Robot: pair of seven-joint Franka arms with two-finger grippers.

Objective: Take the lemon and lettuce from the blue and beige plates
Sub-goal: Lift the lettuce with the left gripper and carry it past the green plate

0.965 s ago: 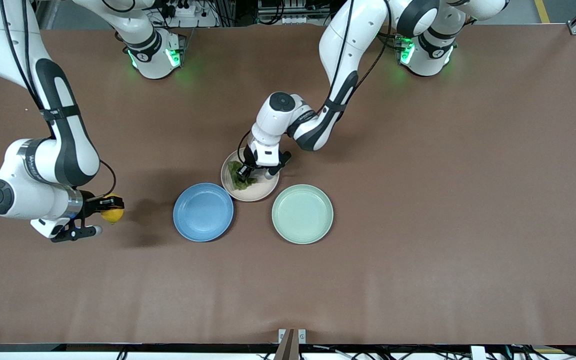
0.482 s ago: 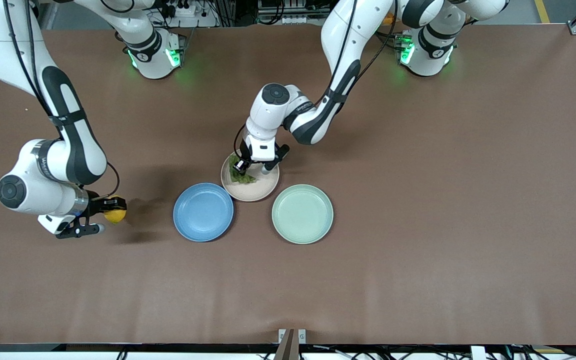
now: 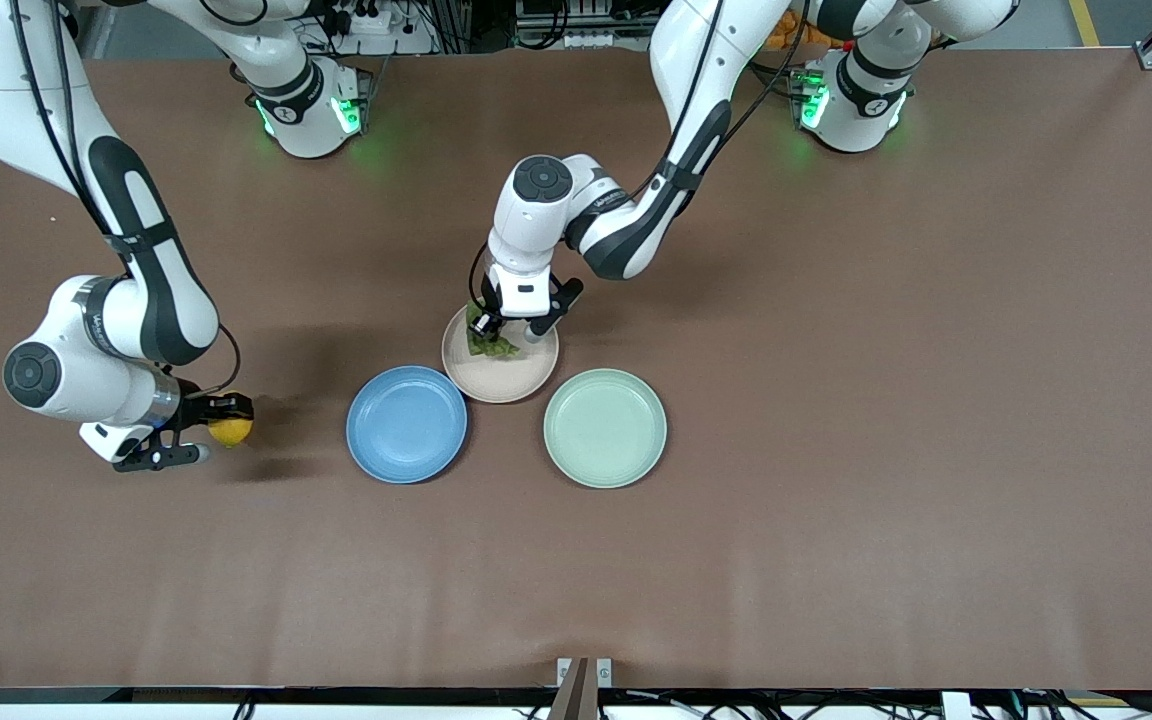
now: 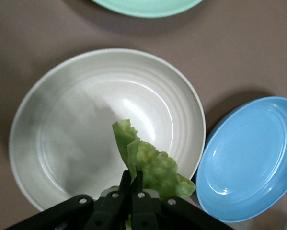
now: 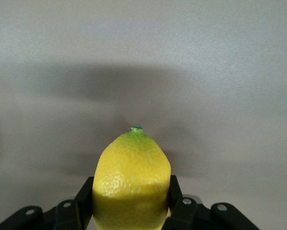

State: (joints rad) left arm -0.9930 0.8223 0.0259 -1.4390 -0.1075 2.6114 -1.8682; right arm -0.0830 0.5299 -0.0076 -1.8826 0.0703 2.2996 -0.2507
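My left gripper point(image 3: 489, 328) is shut on a green lettuce leaf point(image 3: 492, 345) and holds it just above the beige plate point(image 3: 511, 378). In the left wrist view the lettuce point(image 4: 153, 165) hangs from the closed gripper point(image 4: 137, 179) over the bare beige plate point(image 4: 76, 129). My right gripper point(image 3: 226, 418) is shut on a yellow lemon point(image 3: 231, 431) over bare table toward the right arm's end, away from the blue plate point(image 3: 406, 424). The right wrist view shows the lemon point(image 5: 132, 179) held in the gripper point(image 5: 132, 199). The blue plate is bare.
A light green plate point(image 3: 605, 428) lies beside the beige plate, toward the left arm's end; its edge shows in the left wrist view point(image 4: 143, 7). The blue plate point(image 4: 251, 158) touches the beige plate's rim. Brown table surface lies all around.
My left gripper has risen from the beige plate with the lettuce, lifting it off the plate's middle. My right arm has shifted slightly with the lemon still in its grip.
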